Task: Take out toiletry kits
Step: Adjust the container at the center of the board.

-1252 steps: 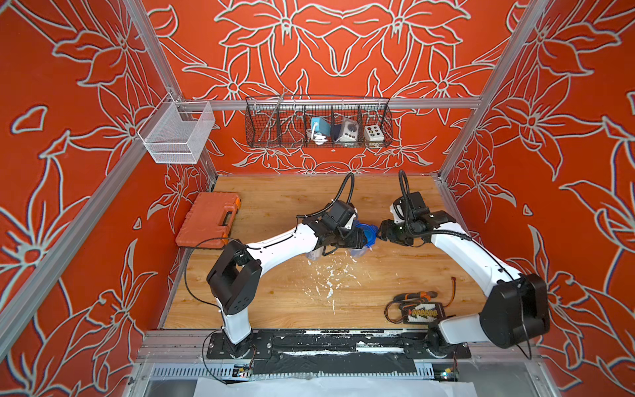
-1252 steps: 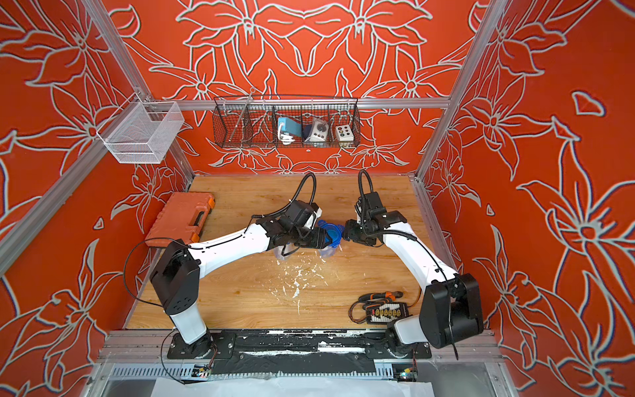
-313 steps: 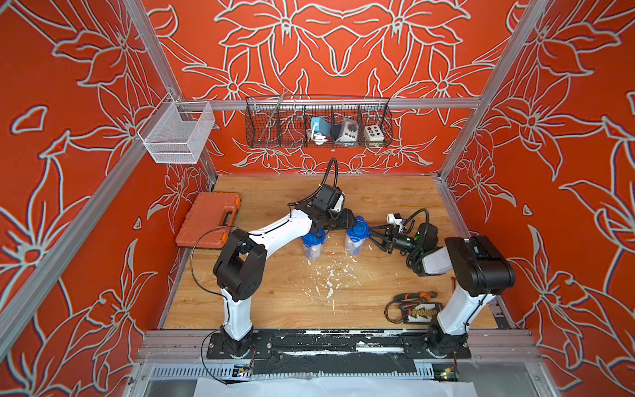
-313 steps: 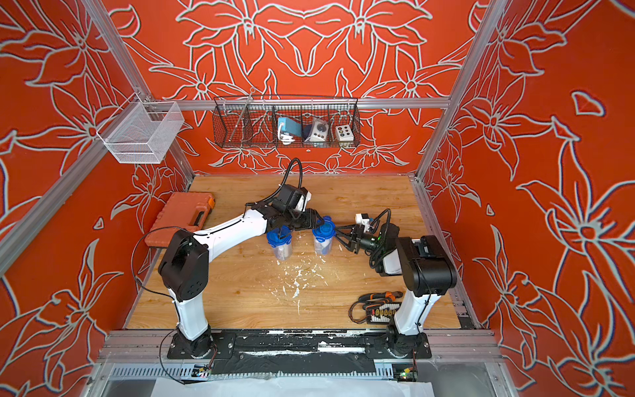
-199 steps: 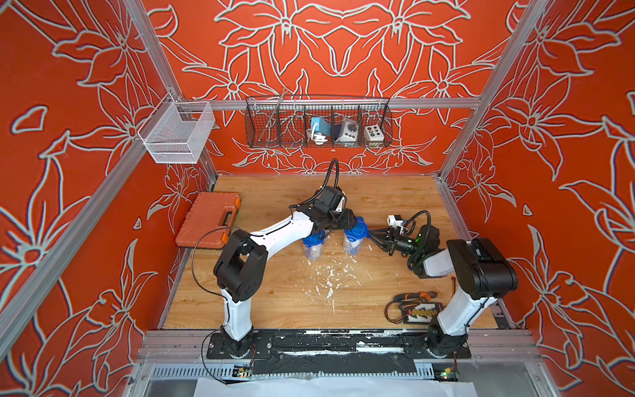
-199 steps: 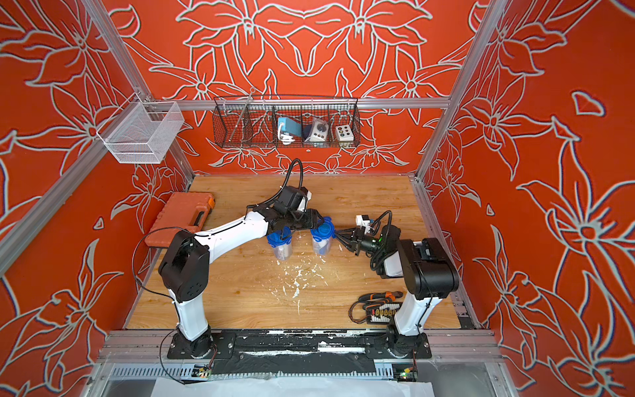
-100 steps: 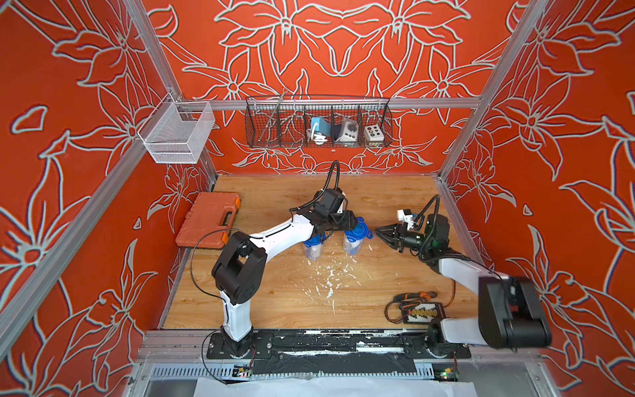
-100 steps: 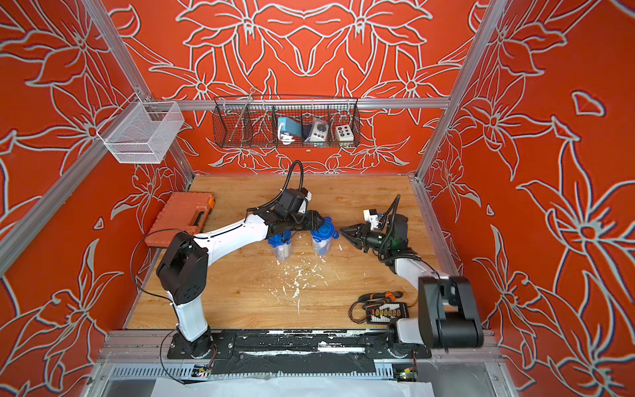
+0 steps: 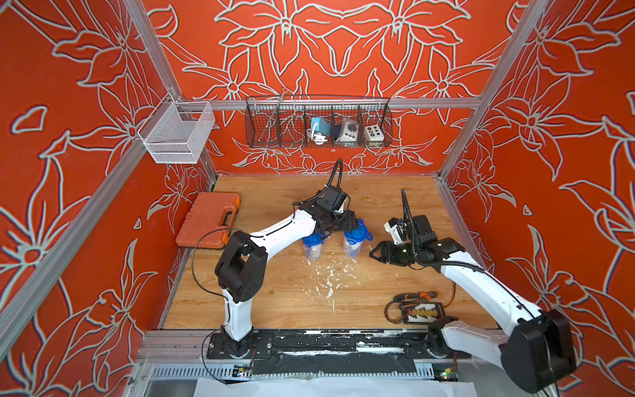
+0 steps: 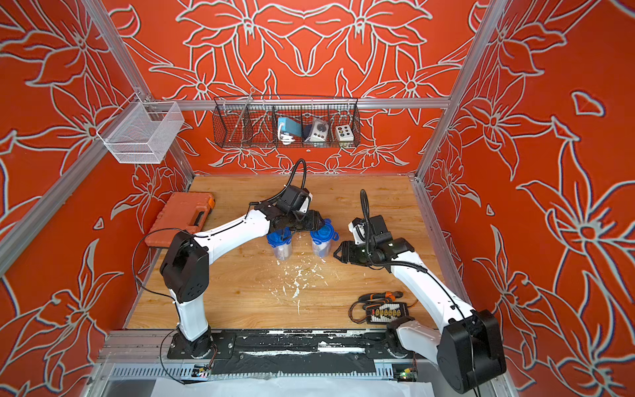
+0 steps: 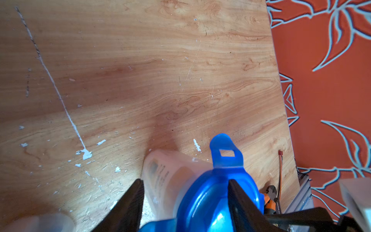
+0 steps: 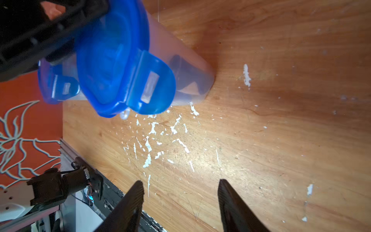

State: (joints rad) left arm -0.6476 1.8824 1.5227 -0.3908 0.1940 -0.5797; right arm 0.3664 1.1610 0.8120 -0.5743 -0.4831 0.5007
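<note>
Two clear tubs with blue tabbed lids stand upright mid-table in both top views, the left tub [image 9: 312,245] [image 10: 280,245] and the right tub [image 9: 355,242] [image 10: 322,242]. The toiletry kits show only dimly through the tub walls: a white printed shape [image 11: 158,174] and a dark shape [image 12: 180,66]. My left gripper [image 9: 354,223] [image 11: 184,181] hangs over the right tub's lid [image 12: 112,60]. It is open: one finger lies across the lid and the other stands clear of the tub wall. My right gripper [image 9: 372,252] [image 12: 180,181] is open and empty over bare wood just right of that tub.
An orange tool case [image 9: 209,220] lies at the table's left edge. Pliers and a black cabled device [image 9: 421,309] sit front right. White flecks [image 9: 330,275] scatter in front of the tubs. A black wire basket [image 9: 318,122] and a white mesh basket [image 9: 175,132] hang on the walls.
My right arm has unfolded, its elbow swinging to the front right, and its jaws have opened wide. My left gripper's jaws have widened a little over the right tub's lid.
</note>
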